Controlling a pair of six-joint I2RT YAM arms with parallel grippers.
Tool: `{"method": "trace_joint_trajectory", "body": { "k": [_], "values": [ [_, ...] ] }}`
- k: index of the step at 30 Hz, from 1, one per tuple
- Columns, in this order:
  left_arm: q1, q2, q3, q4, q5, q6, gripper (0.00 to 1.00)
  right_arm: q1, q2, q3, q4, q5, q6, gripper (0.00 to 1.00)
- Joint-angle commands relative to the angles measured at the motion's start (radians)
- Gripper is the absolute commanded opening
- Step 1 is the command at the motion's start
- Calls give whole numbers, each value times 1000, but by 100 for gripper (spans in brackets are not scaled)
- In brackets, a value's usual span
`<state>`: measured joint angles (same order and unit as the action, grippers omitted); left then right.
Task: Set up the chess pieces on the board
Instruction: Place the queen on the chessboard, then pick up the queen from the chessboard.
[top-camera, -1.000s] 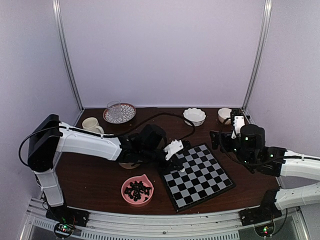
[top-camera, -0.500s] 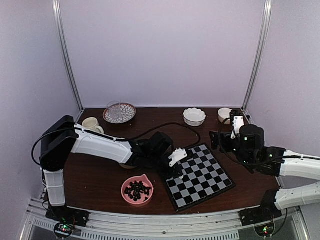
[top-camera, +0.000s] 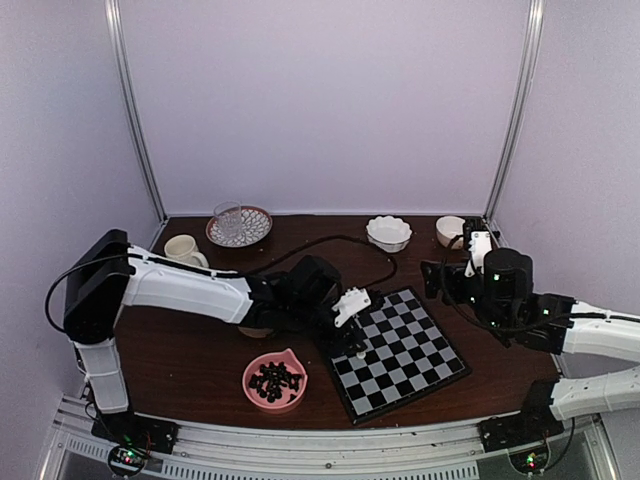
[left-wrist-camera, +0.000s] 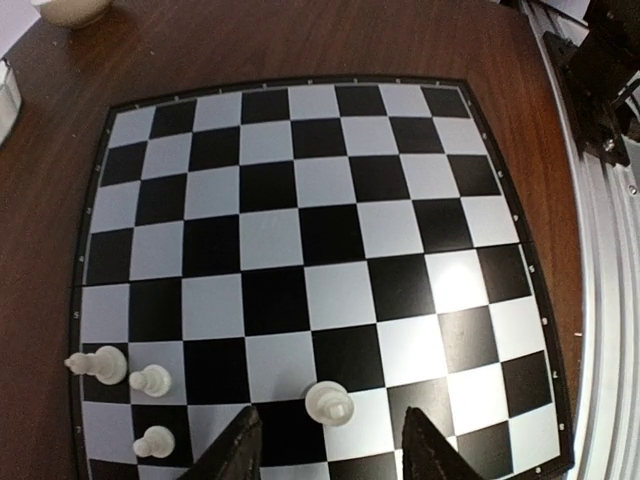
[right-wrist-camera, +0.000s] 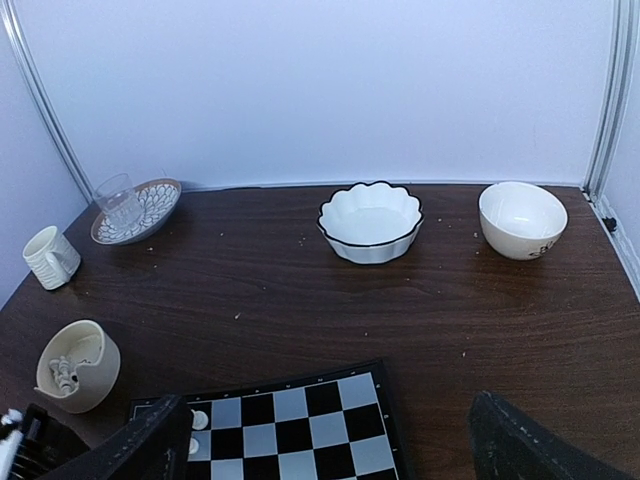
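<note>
Near the front edge of the table (top-camera: 180, 345) the black pieces (top-camera: 272, 381) are lying in a pink bowl (top-camera: 247, 380), four white pieces (left-wrist-camera: 150, 379) are standing on the board (left-wrist-camera: 330, 240), one inside the opened left gripper (left-wrist-camera: 330, 452), and farther back more are lying in a cup (right-wrist-camera: 85, 390), the right gripper (right-wrist-camera: 330, 445) hanging open.

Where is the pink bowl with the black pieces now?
In the top view, the pink bowl sits near the table's front edge, just left of the board and nearer the front than the left gripper.
</note>
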<state>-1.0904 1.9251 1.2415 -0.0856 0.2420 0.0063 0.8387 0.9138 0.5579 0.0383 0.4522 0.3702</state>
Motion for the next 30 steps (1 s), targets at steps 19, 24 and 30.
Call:
{"method": "trace_joint_trajectory", "body": {
  "k": [19,24,30],
  "values": [
    [262,-526,-431,128,-345,-219,54,76,335,415,-585,-419,31,75],
    [264,-583,-474,122,-432,-247,67,120,428,469,-626,-411,19,67],
    [264,-644,-512,115,-522,-273,84,156,540,531,-672,-448,15,61]
  ]
}}
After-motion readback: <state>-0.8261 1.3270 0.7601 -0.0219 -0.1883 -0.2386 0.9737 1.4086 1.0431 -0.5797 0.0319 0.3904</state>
